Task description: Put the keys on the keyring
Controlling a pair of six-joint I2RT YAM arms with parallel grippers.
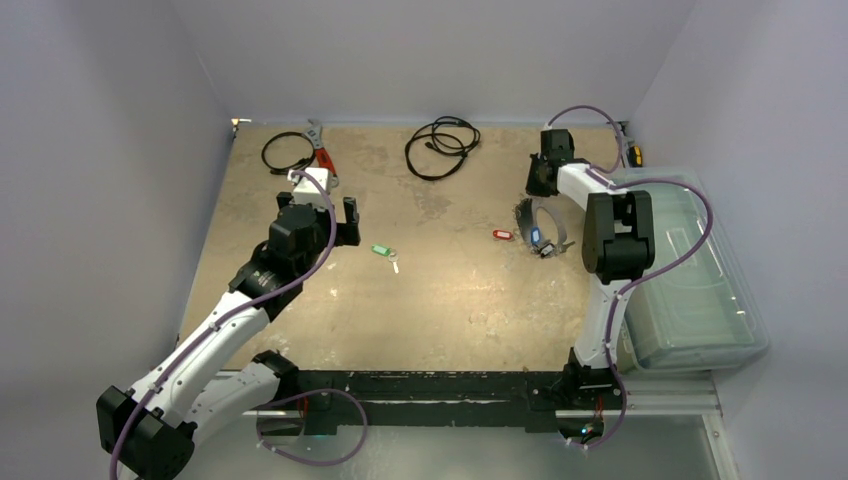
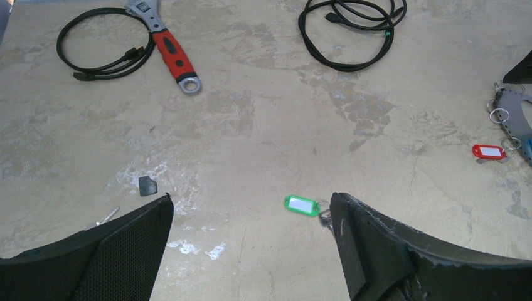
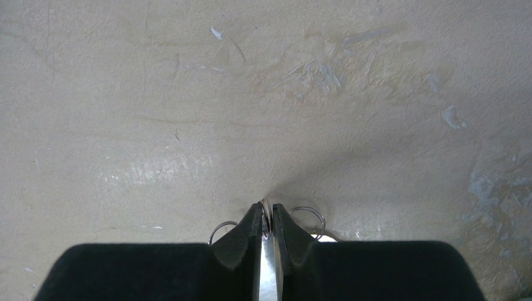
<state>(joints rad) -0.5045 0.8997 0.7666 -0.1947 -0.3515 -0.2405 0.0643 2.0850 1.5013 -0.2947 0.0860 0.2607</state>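
My open left gripper (image 2: 251,204) had the green-tagged key (image 2: 302,205) in view near its right fingertip, lying crosswise; my right gripper (image 3: 266,216) pinched the keyring (image 3: 268,276).

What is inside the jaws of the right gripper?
The thin edge of the flat silvery-grey metal keyring, clamped, with small wire rings beside it. The jaws cover the rest.

The right arm (image 1: 600,300) rises from its base, bends at the elbow and reaches down to the keyring (image 3: 268,285). The right gripper (image 3: 266,219) pinches the edge of the keyring between closed fingers. The left arm (image 1: 215,325) stretches out well left of the keyring. The left gripper (image 2: 251,202) is held well above the table with its fingers wide apart, holding nothing.
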